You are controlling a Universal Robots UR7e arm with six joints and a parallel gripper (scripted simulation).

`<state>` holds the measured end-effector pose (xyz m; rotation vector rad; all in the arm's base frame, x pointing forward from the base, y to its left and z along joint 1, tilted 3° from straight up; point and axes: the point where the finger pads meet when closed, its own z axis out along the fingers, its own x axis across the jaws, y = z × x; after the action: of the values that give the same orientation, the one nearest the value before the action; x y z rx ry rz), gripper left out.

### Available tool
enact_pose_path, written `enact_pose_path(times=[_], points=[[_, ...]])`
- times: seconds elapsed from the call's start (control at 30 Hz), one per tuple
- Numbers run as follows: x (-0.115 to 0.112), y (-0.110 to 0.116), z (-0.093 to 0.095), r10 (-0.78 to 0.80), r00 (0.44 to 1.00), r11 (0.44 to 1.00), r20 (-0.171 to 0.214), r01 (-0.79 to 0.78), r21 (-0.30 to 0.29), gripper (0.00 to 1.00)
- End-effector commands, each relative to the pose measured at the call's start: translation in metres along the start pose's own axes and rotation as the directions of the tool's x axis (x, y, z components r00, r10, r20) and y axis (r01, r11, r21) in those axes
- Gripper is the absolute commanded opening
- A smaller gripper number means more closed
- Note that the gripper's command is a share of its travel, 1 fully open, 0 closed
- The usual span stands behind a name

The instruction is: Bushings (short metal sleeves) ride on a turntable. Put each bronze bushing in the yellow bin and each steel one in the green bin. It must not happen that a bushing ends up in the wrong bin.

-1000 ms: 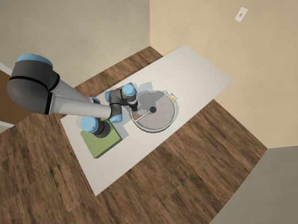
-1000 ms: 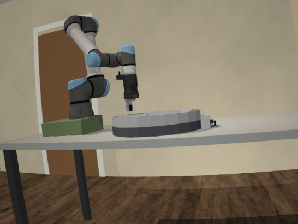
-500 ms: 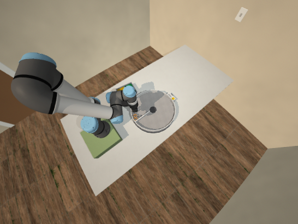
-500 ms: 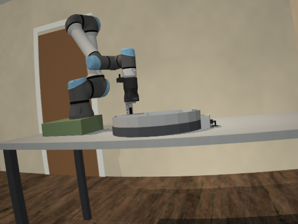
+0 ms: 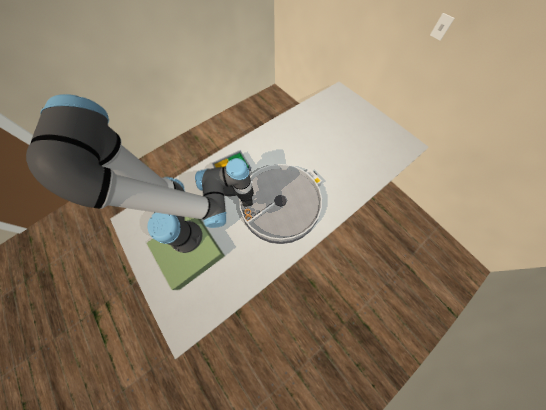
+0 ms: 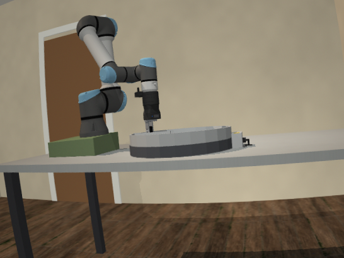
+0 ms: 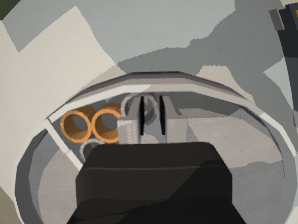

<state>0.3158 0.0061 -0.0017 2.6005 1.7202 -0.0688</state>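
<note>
The gripper (image 5: 246, 203) (image 6: 149, 127) (image 7: 152, 107) reaches inside the rim (image 5: 320, 212) (image 6: 181, 138) (image 7: 175, 86), near its wall, jaws partly open; whether they grip steel I cannot tell. Two hollow, orange-brown bronze bushings (image 5: 247, 216) (image 7: 90, 131) stand upright beside it, on the turntable (image 5: 295, 220) (image 7: 225, 137).

The gripper (image 5: 247, 204) (image 6: 149, 131) (image 7: 152, 107) has come down: its fingertips, above the rim of the turntable (image 5: 281, 240) (image 6: 181, 141) (image 7: 150, 87) in the earliest exterior view, now reach behind that rim.
</note>
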Motion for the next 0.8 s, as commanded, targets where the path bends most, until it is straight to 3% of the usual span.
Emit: enact_pose_path(times=[0.0,0.77], points=[[0.000,0.001,0.002,0.000,1.000,1.000,0.000,0.000,-0.001,0.40],[0.000,0.001,0.016,0.000,1.000,1.000,0.000,0.000,-0.001,0.40]])
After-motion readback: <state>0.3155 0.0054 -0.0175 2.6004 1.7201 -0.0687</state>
